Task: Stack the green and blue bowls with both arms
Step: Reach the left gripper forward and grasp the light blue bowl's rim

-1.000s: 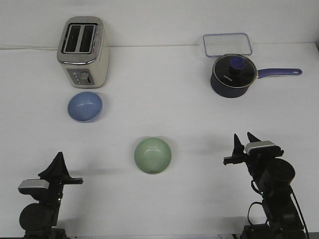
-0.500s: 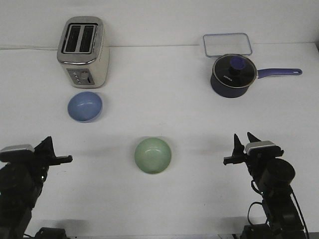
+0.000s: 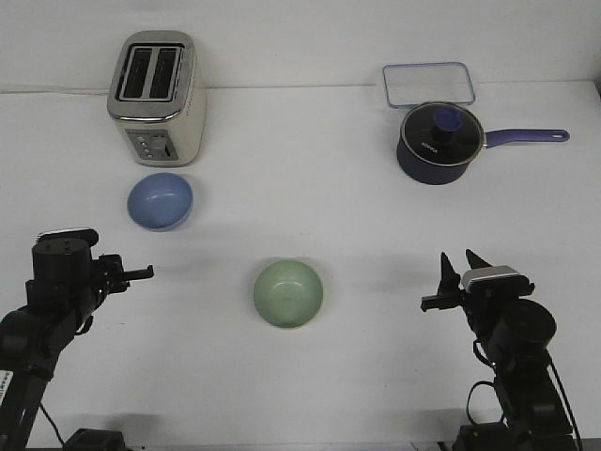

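Note:
The periwinkle blue bowl sits upright on the white table, just in front of the toaster. Near the table's middle, the mint green bowl also stands upright and empty. My left gripper is raised at the left, below and left of the blue bowl and apart from it. It points right and is seen side-on, so the gap between its fingers does not show. My right gripper is raised at the right, well right of the green bowl. Its two fingertips stand apart with nothing between them.
A silver two-slot toaster stands at the back left. At the back right are a dark navy lidded pot with a purple handle and, behind it, a clear rectangular container.
My left arm has lifted from its low rest pose and swung up and forward, toward the blue bowl. The right arm and both bowls have not moved.

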### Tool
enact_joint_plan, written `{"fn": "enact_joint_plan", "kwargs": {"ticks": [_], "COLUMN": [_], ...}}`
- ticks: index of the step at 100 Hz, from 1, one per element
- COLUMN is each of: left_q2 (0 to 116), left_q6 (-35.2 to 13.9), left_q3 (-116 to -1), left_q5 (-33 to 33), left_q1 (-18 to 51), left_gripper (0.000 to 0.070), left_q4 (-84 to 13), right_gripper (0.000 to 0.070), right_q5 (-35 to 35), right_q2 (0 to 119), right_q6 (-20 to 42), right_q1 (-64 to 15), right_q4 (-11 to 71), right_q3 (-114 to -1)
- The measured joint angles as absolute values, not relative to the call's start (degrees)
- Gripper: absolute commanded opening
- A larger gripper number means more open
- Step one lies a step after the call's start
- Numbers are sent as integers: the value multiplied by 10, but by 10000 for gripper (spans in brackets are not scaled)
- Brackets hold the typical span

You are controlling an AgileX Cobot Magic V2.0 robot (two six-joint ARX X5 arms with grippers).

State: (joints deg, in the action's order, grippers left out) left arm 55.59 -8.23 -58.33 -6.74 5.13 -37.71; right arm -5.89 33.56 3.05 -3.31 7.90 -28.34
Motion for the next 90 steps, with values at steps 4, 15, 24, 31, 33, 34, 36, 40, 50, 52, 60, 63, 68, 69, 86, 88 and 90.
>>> {"fn": "enact_joint_plan", "kwargs": {"ticks": [4, 15, 24, 31, 33, 34, 36, 40, 50, 52, 60, 63, 68, 69, 86, 88, 90], "left_q2": [556, 556, 556, 556, 556, 556, 556, 557, 574, 582, 619, 637, 671, 678, 809, 824, 839], "left_q6": [-82, -83, -83, -82, -82, -82, -82, -82, -82, -83, -82, -82, -82, -83, -82, -82, -82], "left_q3": [-583, -583, -583, -583, -583, -583, -583, -583, -598, -605, -639, -654, -684, -690, -780, -789, -798], "left_q5": [-67, -67, -67, -67, -67, -67, -67, -66, -59, -58, -58, -58, -58, -58, -58, -58, -58], "left_q1": [51, 51, 51, 51, 51, 51, 51, 51, 51, 51, 49, 47, 42, 41, 17, 13, 11], "left_gripper": [41, 313, 501, 514, 514, 514, 514, 514, 514, 514, 514, 514, 512, 512, 512, 512, 512], "left_q4": [-377, -378, -378, -378, -377, -377, -376, -373, -369, -369, -369, -369, -367, -366, -364, -364, -364], "right_gripper": [297, 297, 297, 297, 297, 297, 297, 297, 297, 297, 297, 297, 297, 297, 297, 297, 297], "right_q5": [-59, -59, -59, -59, -59, -59, -59, -59, -59, -59, -59, -59, -59, -59, -59, -59, -59], "right_q2": [336, 336, 336, 336, 336, 336, 336, 336, 336, 336, 336, 336, 336, 336, 336, 336, 336], "right_q6": [30, 30, 30, 30, 30, 30, 30, 30, 30, 30, 31, 30, 30, 30, 30, 30, 30], "right_q1": [-33, -33, -33, -33, -33, -33, -33, -33, -33, -33, -33, -33, -33, -33, -33, -33, -33], "right_q4": [79, 79, 79, 79, 79, 79, 79, 79, 79, 79, 79, 79, 79, 79, 79, 79, 79], "right_q3": [-283, -283, -283, -283, -283, -283, -283, -283, -283, -283, -283, -283, -283, -283, -283, -283, -283]}}
